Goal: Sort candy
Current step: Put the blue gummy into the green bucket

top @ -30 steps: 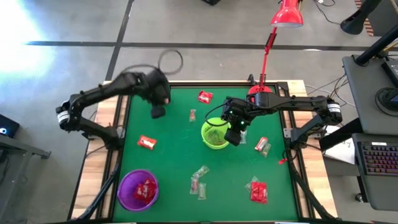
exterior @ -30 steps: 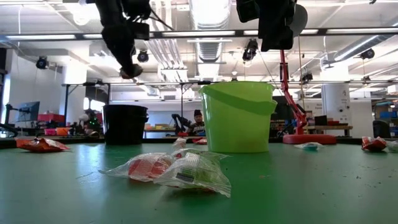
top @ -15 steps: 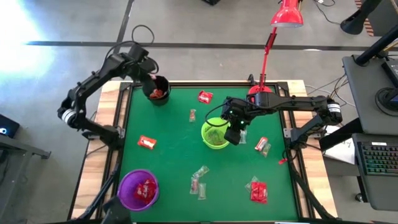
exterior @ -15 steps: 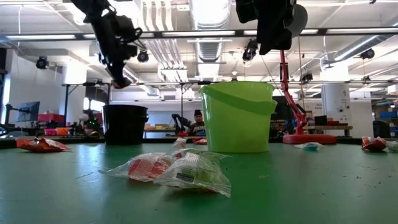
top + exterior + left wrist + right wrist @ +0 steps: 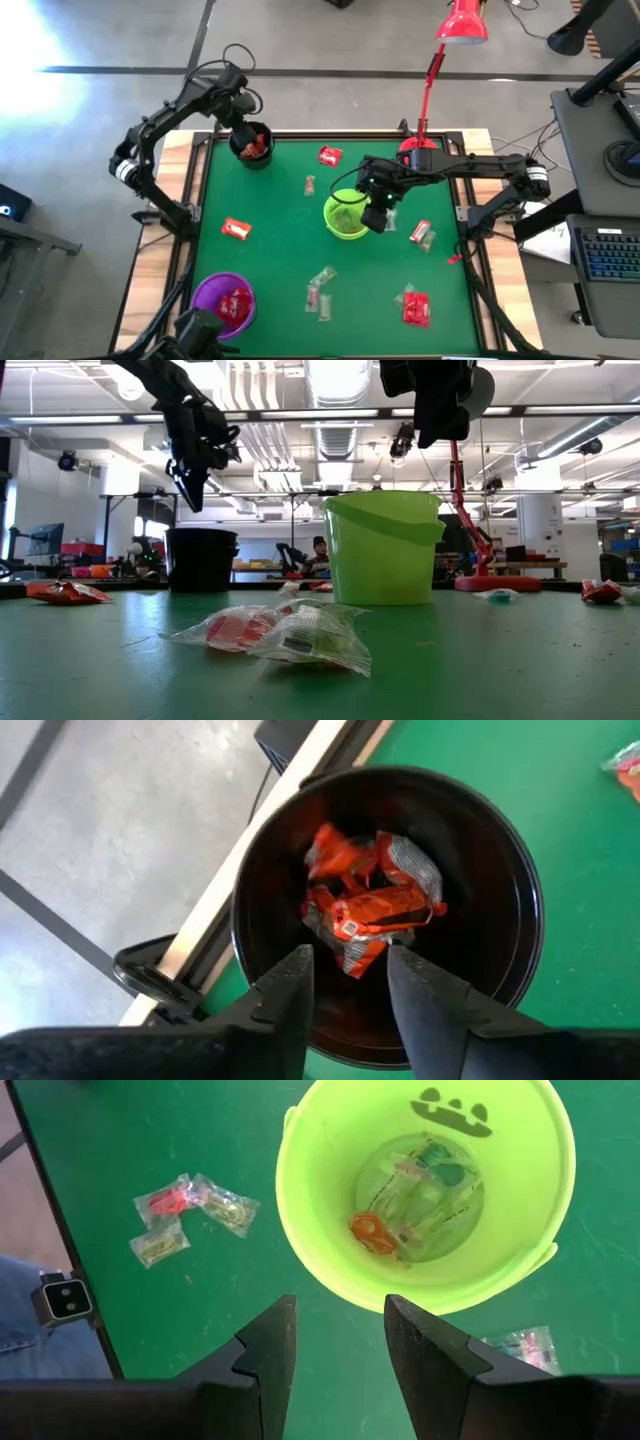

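My left gripper (image 5: 345, 995) hangs open over the black cup (image 5: 252, 145) at the table's far left corner, with nothing between its fingers. Red candy (image 5: 365, 905) lies in the bottom of that cup. My right gripper (image 5: 340, 1345) is open and empty above the green cup (image 5: 347, 215) in the middle of the table; clear-wrapped candy (image 5: 415, 1195) lies inside it. The purple cup (image 5: 222, 303) at the near left holds a red candy. Loose red candy (image 5: 236, 229) and clear-wrapped candy (image 5: 320, 290) lie flat on the green mat.
More red candy lies at the far middle (image 5: 330, 155), right (image 5: 420, 232) and near right (image 5: 415, 305). A red lamp (image 5: 430, 75) stands with its base on the far right edge. The mat between the cups holds loose candy. In the low view, clear candy (image 5: 285, 632) lies in front.
My left gripper has swung toward the table's far left corner, coming to stand over the black cup, and has opened there. The small piece that showed at its fingertips is no longer between them. My right gripper has kept still over the green cup.
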